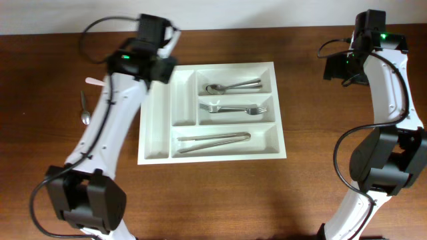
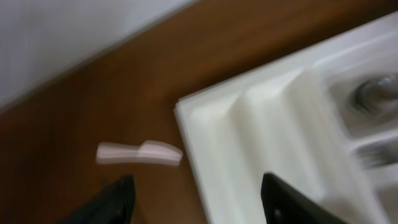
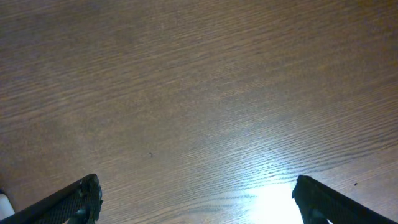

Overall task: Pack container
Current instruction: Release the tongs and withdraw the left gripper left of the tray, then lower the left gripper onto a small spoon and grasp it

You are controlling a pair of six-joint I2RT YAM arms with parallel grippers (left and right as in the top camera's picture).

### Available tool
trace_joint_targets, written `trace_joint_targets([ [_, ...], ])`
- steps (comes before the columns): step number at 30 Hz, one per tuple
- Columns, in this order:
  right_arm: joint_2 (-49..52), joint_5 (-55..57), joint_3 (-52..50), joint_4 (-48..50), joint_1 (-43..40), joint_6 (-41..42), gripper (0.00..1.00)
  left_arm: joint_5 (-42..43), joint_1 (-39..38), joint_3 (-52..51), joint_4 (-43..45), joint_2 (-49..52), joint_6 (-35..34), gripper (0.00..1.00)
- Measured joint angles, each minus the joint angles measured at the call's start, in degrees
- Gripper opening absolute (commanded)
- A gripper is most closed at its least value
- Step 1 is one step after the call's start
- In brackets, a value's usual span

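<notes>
Container corner under spread left tool

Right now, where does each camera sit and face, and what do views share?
Overhead: above the table, straight down on tray, left arm, right arm.
Left wrist: angled down at tray corner; left gripper open at bottom.
Right wrist: down at table wood; right gripper open.
Shared: overhead and left wrist show the tray.

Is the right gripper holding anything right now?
No, the right gripper is open over the wooden table, with nothing between its jaws.
</notes>
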Motion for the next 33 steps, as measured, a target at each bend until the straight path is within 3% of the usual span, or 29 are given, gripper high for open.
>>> trace_joint_targets([
  [1,0.0,0.0,0.0,0.0,0.0,0.0,0.99,0.0,0.9,0.0,-3.0,0.0,-0.7,1.00],
  [4,0.0,0.0,0.0,0.0,0.0,0.0,0.99,0.0,3.0,-0.1,-9.2,0.0,-2.2,0.99],
  [10,0.0,0.0,0.0,0.0,0.0,0.0,0.99,2.2,8.7,-0.4,-12.7,0.0,-5.5,0.99],
  [14,0.0,0.0,0.0,0.0,0.0,0.0,0.99,3.7,15.7,-2.8,-12.9,0.0,-12.1,0.78],
  [15,0.0,0.0,0.0,0.0,0.0,0.0,0.99,4.3,17.6,-3.8,-13.0,0.0,-13.4,0.77],
  [21,0.0,0.0,0.0,0.0,0.0,0.0,0.99,7.3,25.7,-13.4,-9.7,0.0,-17.5,0.75],
  [27,0.0,0.0,0.0,0.0,0.0,0.0,0.99,8.7,26.4,-24.7,-2.2,0.0,-18.3,0.73],
  [33,0.0,0.0,0.0,0.0,0.0,0.0,0.99,8.9,26.4,-26.9,2.3,0.0,-18.2,0.75],
])
